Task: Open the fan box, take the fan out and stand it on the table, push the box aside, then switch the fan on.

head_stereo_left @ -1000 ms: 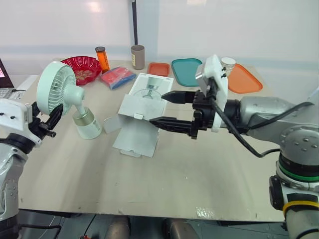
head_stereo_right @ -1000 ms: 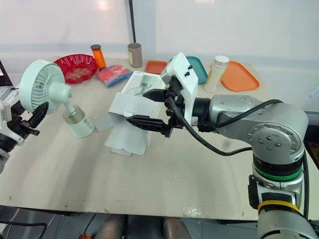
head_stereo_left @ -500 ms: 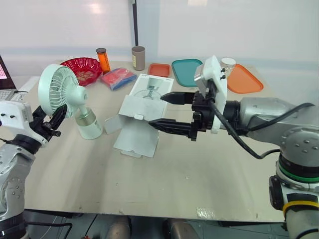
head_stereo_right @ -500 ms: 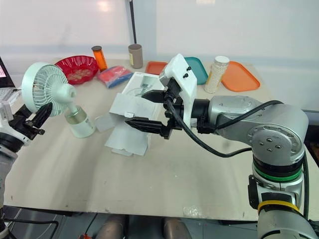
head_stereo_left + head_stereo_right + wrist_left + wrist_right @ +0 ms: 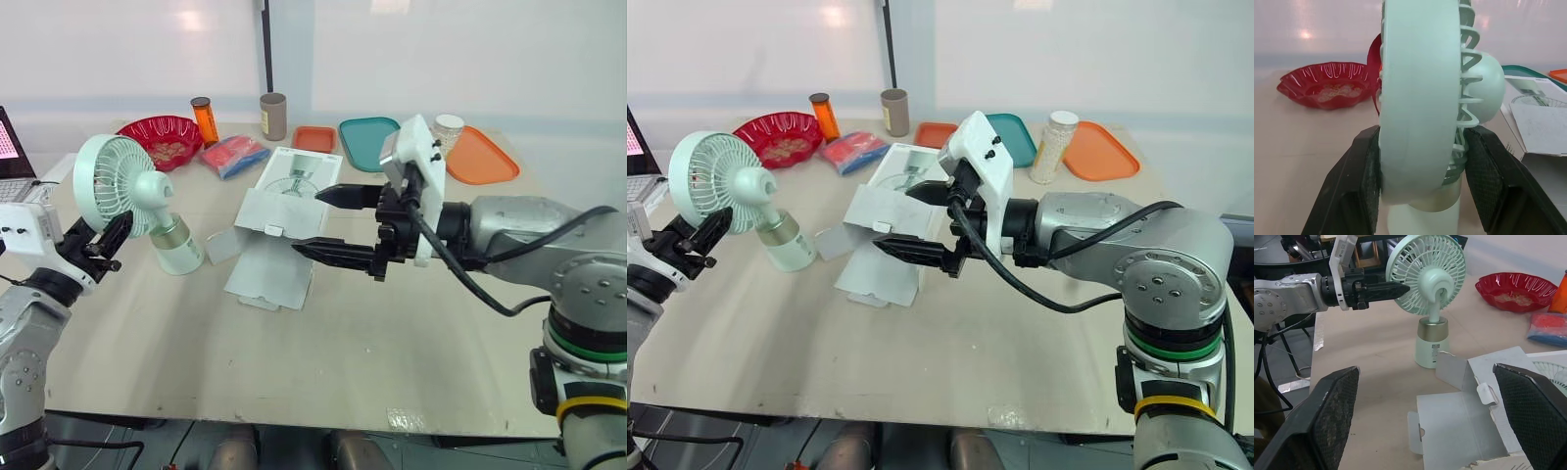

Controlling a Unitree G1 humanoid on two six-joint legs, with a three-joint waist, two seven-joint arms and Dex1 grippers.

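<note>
The mint-green fan (image 5: 116, 184) stands on its white base (image 5: 176, 251) at the table's left side, head facing left. My left gripper (image 5: 106, 241) grips the lower rim of the fan head; in the left wrist view its fingers (image 5: 1359, 171) press on both faces of the head (image 5: 1420, 98). The white fan box (image 5: 266, 272) lies flat and opened in the middle of the table, flaps spread. My right gripper (image 5: 306, 221) hovers over the box, open wide, nothing between its fingers. The right wrist view shows the box (image 5: 1459, 431) and the fan (image 5: 1427, 269).
Along the back edge stand a red bowl (image 5: 159, 137), an orange bottle (image 5: 204, 117), a brown cup (image 5: 271, 115), a red-blue packet (image 5: 232, 154), a small orange tray (image 5: 313, 137), a teal tray (image 5: 364, 142), a white jar (image 5: 451, 125) and an orange tray (image 5: 485, 159). A laptop (image 5: 12, 147) is far left.
The fan head has tipped from a backward lean to nearly upright, with my left gripper still on it. The right gripper has drifted slightly left over the box.
</note>
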